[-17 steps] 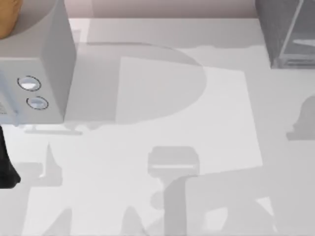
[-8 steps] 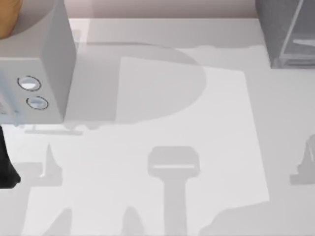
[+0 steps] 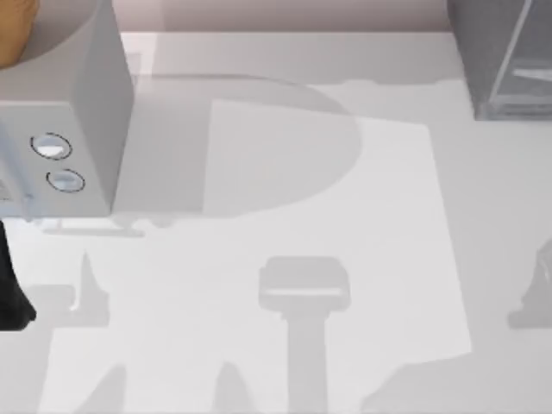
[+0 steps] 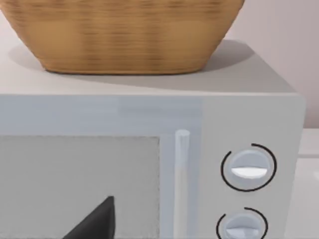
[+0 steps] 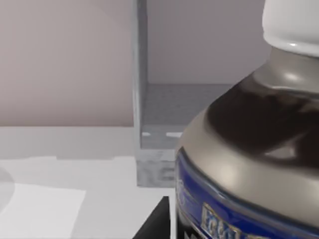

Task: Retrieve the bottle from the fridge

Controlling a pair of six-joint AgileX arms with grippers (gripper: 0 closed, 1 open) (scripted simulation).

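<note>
Change: the arm's shadow at the right edge of the white table (image 3: 259, 233) lies lower than a second ago.
Bottle: dark brown, round-shouldered bottle (image 5: 249, 149) with a white cap and blue label, hard against the right gripper (image 5: 158, 224) (outside the cabinet).
Right grip: cannot tell.
Fridge: grey speckled box-shaped cabinet (image 5: 162, 134), beyond the bottle.
Left gripper (image 4: 94, 221): faces the light grey two-dial box (image 4: 249, 114); grip cannot tell.

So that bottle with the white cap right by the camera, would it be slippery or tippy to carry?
Probably a bit slippery: the bottle has a glossy, rounded shoulder that catches highlights. It looks stiff rather than squashy, since its outline holds a smooth, even curve. Its body is much wider than its white cap, so it may stand steadily once set down, though its base is out of sight.
</note>
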